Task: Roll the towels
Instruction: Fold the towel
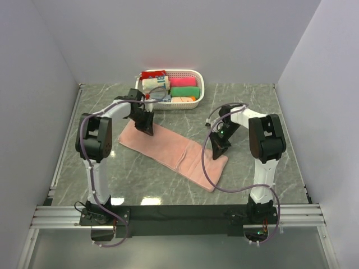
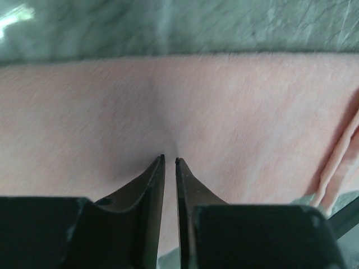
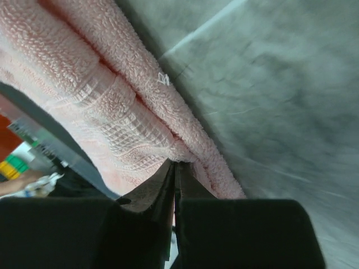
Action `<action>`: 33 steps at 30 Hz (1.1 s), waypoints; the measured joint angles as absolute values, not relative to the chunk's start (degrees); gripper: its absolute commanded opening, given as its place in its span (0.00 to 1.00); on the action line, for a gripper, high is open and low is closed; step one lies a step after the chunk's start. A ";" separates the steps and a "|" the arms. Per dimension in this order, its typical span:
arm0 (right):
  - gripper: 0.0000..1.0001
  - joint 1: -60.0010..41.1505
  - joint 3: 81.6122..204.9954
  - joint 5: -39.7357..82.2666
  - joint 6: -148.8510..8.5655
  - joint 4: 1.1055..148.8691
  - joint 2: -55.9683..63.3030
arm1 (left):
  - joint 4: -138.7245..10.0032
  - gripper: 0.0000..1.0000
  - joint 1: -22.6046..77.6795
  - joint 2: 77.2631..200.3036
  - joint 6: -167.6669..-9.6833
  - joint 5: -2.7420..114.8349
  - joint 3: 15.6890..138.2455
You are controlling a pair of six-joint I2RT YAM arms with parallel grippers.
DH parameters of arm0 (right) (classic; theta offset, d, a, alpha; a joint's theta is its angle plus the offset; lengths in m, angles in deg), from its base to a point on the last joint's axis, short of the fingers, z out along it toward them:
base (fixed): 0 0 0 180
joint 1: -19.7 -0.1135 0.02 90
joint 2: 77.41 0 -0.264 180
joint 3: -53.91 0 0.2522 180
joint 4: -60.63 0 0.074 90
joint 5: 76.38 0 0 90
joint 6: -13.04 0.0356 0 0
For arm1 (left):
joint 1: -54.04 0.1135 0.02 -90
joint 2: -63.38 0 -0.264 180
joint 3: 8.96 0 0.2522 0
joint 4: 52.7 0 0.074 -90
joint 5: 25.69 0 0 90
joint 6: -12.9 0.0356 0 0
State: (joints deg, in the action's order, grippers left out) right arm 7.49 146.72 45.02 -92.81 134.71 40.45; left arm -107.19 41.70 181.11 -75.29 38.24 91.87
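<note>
The salmon-pink towel (image 1: 168, 148) lies folded in a long strip, flat on the marble table, running from far left to near right. My left gripper (image 1: 147, 130) is down on its far-left end. In the left wrist view my left gripper (image 2: 169, 159) has its jaws almost together, and the towel (image 2: 241, 112) lies smooth at the tips. My right gripper (image 1: 216, 154) is at the near-right end. In the right wrist view my right gripper (image 3: 175, 163) is shut on the layered edge of the towel (image 3: 84, 73).
A white plastic basket (image 1: 199, 84) stands at the back, just beyond the left gripper, holding rolled red, magenta and green cloths and a cream cloth with blue letters. White walls close in the table on the left, back and right.
</note>
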 measured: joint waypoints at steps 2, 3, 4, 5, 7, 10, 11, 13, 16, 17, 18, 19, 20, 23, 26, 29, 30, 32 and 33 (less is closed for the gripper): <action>0.07 7.17 145.40 46.36 -92.49 135.30 40.38 | -107.33 0.18 39.78 183.49 -75.25 38.24 93.77; 0.07 6.93 144.68 47.10 -92.44 135.67 40.38 | -107.41 0.18 38.64 184.76 -75.23 38.27 95.06; 0.07 6.60 143.92 47.80 -92.42 136.17 40.36 | -107.65 0.18 37.68 185.85 -75.20 38.27 96.28; 0.07 6.14 143.33 48.23 -92.46 136.74 40.36 | -107.96 0.18 36.52 187.21 -75.18 38.18 98.07; 0.09 4.96 142.10 49.26 -92.62 137.77 40.36 | -107.98 0.18 34.29 189.50 -74.99 37.57 101.92; 0.11 2.73 139.37 51.73 -92.64 138.82 40.32 | -107.83 0.17 31.69 193.00 -74.75 36.01 107.41; 0.11 2.05 138.45 52.37 -92.57 139.01 40.30 | -107.87 0.17 31.05 193.87 -74.70 35.55 108.67; 0.13 1.00 137.08 53.59 -92.31 139.30 40.12 | -108.33 0.18 29.79 196.34 -74.51 34.33 112.19; 0.14 -0.20 136.60 55.32 -91.77 139.36 39.36 | -108.77 0.21 28.61 199.10 -73.98 32.43 116.54; 0.14 -0.33 136.62 55.75 -91.72 139.30 39.09 | -108.86 0.21 28.37 199.51 -73.59 31.97 117.44; 0.14 -0.35 136.62 56.45 -91.57 139.32 38.77 | -109.07 0.22 28.26 199.75 -73.15 31.53 117.94; 0.14 -0.33 136.68 56.89 -91.55 139.41 38.48 | -109.23 0.23 28.23 199.75 -72.80 31.10 118.18; 0.14 -0.22 136.81 57.35 -91.57 139.56 38.29 | -109.16 0.24 28.23 199.54 -71.99 30.70 118.16; 0.14 0.87 138.45 58.64 -91.57 140.63 37.85 | -108.13 0.26 28.45 196.67 -71.29 30.75 115.06; 0.15 3.52 141.40 58.66 -90.78 140.17 36.78 | -107.59 0.28 28.87 190.99 -70.94 31.88 109.33; 0.16 5.83 144.07 57.61 -88.66 137.59 35.75 | -106.23 0.28 29.52 185.50 -71.73 34.18 105.48; 0.15 6.10 144.53 57.44 -88.07 136.67 35.73 | -105.99 0.27 29.85 184.50 -72.06 34.72 105.35; 0.15 5.81 144.60 56.93 -86.91 134.99 35.86 | -105.23 0.28 30.70 183.97 -72.60 35.16 105.90; 0.14 5.37 144.44 56.72 -86.32 134.40 36.06 | -104.99 0.28 31.23 184.15 -73.35 35.14 106.25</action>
